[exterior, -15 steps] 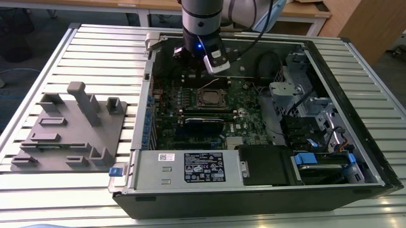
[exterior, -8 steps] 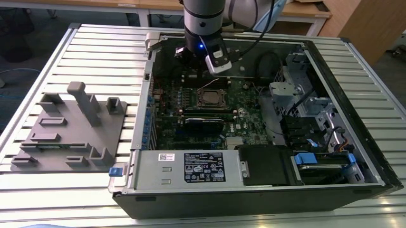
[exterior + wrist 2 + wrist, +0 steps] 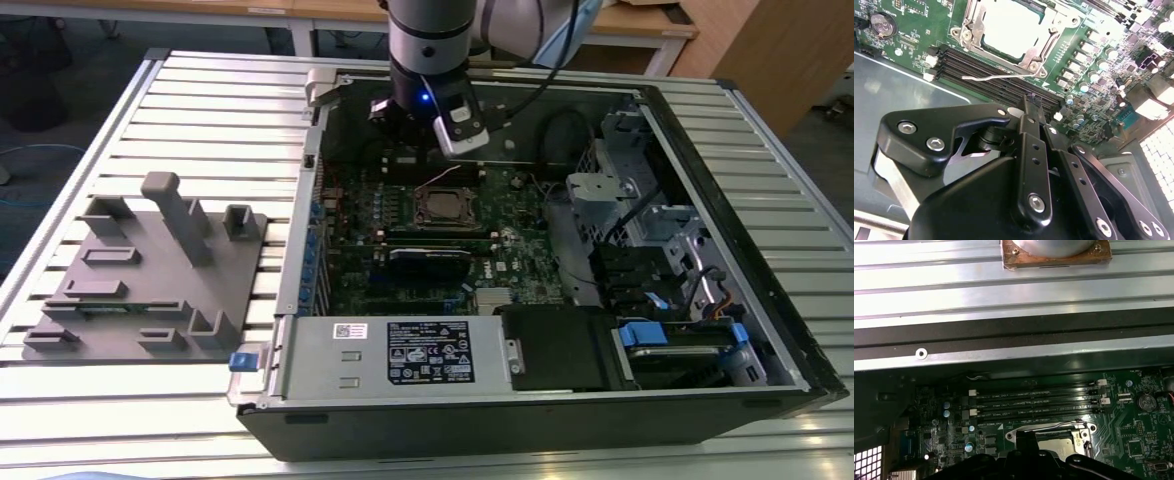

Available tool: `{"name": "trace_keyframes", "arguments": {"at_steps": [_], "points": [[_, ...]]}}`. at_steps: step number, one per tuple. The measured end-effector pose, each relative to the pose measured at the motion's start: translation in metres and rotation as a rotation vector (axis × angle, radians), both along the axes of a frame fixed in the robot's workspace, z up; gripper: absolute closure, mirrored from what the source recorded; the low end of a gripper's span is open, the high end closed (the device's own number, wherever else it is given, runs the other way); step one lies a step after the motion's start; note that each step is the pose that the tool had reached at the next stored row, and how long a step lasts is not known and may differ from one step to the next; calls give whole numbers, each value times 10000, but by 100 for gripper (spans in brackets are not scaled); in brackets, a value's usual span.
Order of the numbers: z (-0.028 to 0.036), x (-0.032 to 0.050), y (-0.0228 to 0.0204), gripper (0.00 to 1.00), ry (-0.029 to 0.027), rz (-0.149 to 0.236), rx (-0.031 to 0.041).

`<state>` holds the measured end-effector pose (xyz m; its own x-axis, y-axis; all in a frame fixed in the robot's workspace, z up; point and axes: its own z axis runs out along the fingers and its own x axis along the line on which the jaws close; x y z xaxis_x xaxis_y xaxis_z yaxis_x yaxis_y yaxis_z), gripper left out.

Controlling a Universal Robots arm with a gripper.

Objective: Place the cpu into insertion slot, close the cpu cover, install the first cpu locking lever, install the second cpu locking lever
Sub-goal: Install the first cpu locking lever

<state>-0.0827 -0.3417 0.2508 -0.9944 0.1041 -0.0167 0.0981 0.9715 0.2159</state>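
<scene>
Lying just beyond claw point(image 3: 1031, 101), cpu point(image 3: 1010, 27)

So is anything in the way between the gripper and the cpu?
No, nothing I can see. The gripper hangs above the board, near the cpu, with only air between them.

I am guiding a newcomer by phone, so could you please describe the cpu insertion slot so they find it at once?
Find the open computer case lying on the slatted metal table and look at the green motherboard inside it. The insertion slot sits near the board's middle, beside the long black memory slots. Unlike those narrow strips, it is square with a silvery metal rim.
</scene>
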Motion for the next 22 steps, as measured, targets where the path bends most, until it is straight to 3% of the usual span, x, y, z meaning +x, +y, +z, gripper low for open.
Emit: {"name": "trace_keyframes", "arguments": {"at_steps": [14, 22], "points": [[-8, 49, 1, 90, -2, 0, 2], [-30, 49, 1, 90, -1, 0, -45]]}}
